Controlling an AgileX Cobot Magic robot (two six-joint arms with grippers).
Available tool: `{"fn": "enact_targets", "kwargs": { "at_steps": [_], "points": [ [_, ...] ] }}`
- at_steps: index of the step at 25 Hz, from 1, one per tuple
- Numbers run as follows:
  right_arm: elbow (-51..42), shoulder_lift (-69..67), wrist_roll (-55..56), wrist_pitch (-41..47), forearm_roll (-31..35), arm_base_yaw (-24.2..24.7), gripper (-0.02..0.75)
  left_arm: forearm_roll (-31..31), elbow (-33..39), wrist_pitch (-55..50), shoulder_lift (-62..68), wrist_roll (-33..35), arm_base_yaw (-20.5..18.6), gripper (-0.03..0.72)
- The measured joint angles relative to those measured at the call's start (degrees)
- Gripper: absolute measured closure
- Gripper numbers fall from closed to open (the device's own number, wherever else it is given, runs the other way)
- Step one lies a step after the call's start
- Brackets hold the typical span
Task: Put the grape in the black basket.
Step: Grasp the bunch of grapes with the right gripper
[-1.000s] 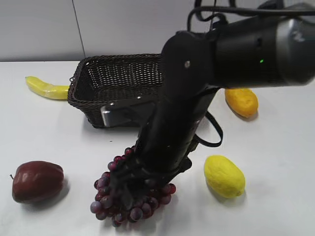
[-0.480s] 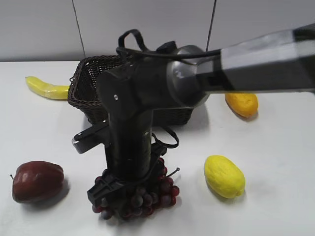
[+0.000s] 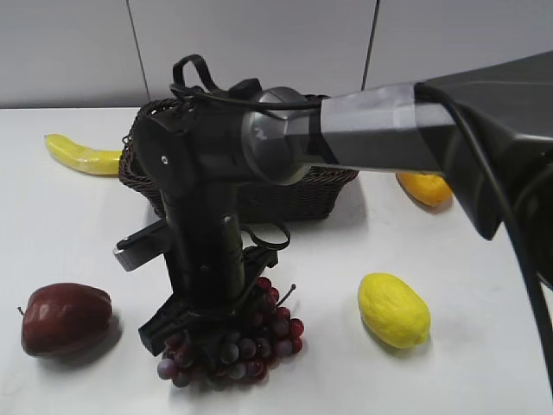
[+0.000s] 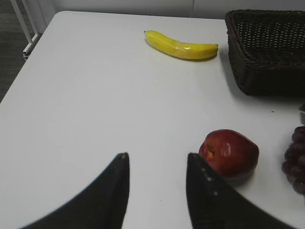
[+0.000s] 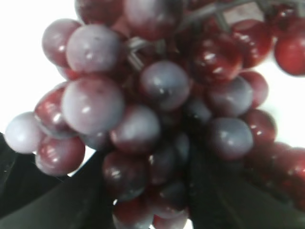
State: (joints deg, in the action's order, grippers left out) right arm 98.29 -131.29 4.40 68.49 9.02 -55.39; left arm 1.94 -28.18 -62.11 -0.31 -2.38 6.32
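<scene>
The grape (image 3: 263, 337) is a bunch of dark red and purple berries lying on the white table at the front centre. It fills the right wrist view (image 5: 157, 95) and its edge shows in the left wrist view (image 4: 296, 157). My right gripper (image 3: 194, 339) reaches across and points straight down onto the bunch. Its fingers (image 5: 152, 205) are apart, with berries between them. The black basket (image 3: 302, 199) stands behind the arm and is partly hidden by it; it also shows in the left wrist view (image 4: 267, 47). My left gripper (image 4: 156, 162) is open and empty over bare table.
A dark red apple (image 3: 65, 318) lies left of the grape, and shows in the left wrist view. A banana (image 3: 82, 156) lies left of the basket. A yellow lemon (image 3: 393, 309) and an orange-yellow fruit (image 3: 423, 179) lie on the right.
My right arm has swung leftward and turned upright over the grape, and the gripper has come down onto the bunch. The bunch has shifted slightly on the table.
</scene>
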Motion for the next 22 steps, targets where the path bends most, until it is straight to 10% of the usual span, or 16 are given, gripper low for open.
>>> {"fn": "enact_targets", "kwargs": {
  "at_steps": [10, 22],
  "points": [
    [2.8, 6.5, -1.4, 1.1, -4.9, 0.0, 0.657, 0.0, 0.0, 0.0, 0.0, 0.0, 0.0, 0.324],
    [3.0, 26.3, -1.7, 1.2, -8.7, 0.0, 0.710, 0.0, 0.0, 0.0, 0.0, 0.0, 0.0, 0.324]
  ]
}}
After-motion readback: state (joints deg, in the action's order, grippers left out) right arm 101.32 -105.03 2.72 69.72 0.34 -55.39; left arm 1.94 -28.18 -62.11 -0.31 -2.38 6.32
